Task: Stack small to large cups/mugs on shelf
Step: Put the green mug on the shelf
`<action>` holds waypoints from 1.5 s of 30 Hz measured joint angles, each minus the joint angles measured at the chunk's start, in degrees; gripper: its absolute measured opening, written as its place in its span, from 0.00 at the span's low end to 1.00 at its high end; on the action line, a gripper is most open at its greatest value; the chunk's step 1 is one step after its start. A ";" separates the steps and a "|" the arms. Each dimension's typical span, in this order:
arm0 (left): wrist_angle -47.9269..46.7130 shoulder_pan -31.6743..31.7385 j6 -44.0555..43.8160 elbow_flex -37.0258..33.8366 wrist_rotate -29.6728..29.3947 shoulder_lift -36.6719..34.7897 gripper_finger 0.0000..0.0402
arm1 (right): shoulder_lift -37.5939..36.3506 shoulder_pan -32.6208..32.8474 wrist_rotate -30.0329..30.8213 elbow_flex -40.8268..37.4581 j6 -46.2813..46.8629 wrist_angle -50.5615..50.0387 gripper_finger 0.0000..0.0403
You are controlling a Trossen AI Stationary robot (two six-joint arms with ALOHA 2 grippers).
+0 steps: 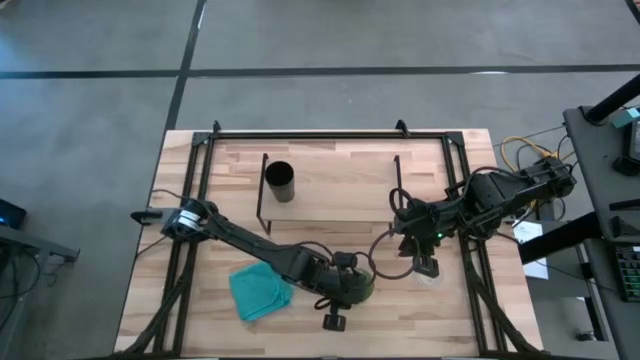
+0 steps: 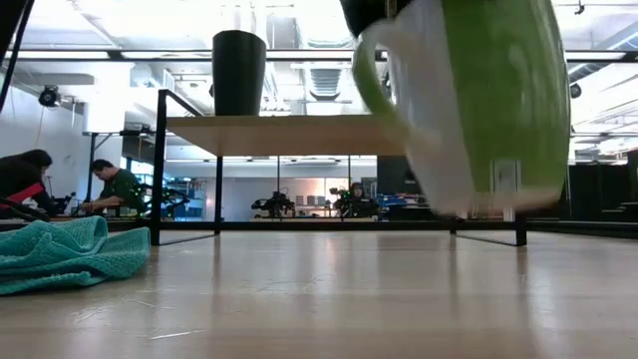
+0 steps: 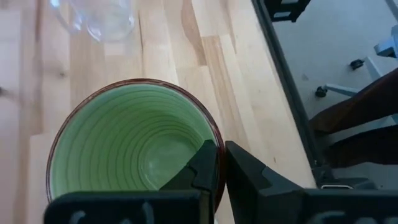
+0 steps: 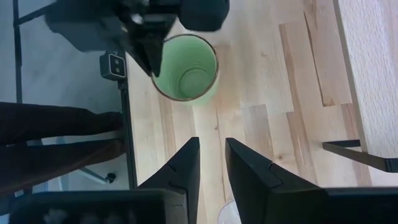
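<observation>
The green mug (image 3: 134, 140) with its white handle (image 2: 404, 110) hangs in my left gripper (image 3: 221, 152) near the table's near edge, right of centre (image 1: 352, 285). In the low view it is clear of the tabletop. The black cup (image 1: 279, 181) stands by its base on the shelf's wood board (image 2: 299, 135), at the left end. The clear glass cup (image 3: 96, 18) stands on the table right of the mug (image 1: 432, 278). My right gripper (image 4: 211, 144) hovers over it (image 1: 425, 262), fingers a little apart and pointing down. My left gripper pinches the green mug's rim (image 3: 214, 134), with one finger (image 3: 202, 168) inside the mug and the other (image 3: 252, 177) outside it. The fingers come from above, pointing down. The mug is lifted clear of the table and hangs slightly tilted.
A teal folded cloth (image 1: 260, 292) lies on the table left of the mug, near the near edge. The shelf's thin black legs (image 2: 159, 165) stand behind the mug. The black table frame (image 1: 462, 160) runs along the sides. People sit in the room beyond (image 2: 115, 189).
</observation>
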 joint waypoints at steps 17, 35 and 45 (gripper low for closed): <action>-27.83 2.71 -0.05 25.93 -7.62 -0.28 0.01 | 0.00 0.00 0.00 0.00 -0.07 -0.04 0.19; -35.71 16.01 -0.17 22.64 -10.16 -9.84 0.01 | 0.02 0.02 2.08 0.00 -0.36 -0.37 0.19; -36.34 22.30 -2.11 21.68 -6.86 -9.75 0.01 | 0.02 0.02 3.08 0.00 -0.55 -0.47 0.17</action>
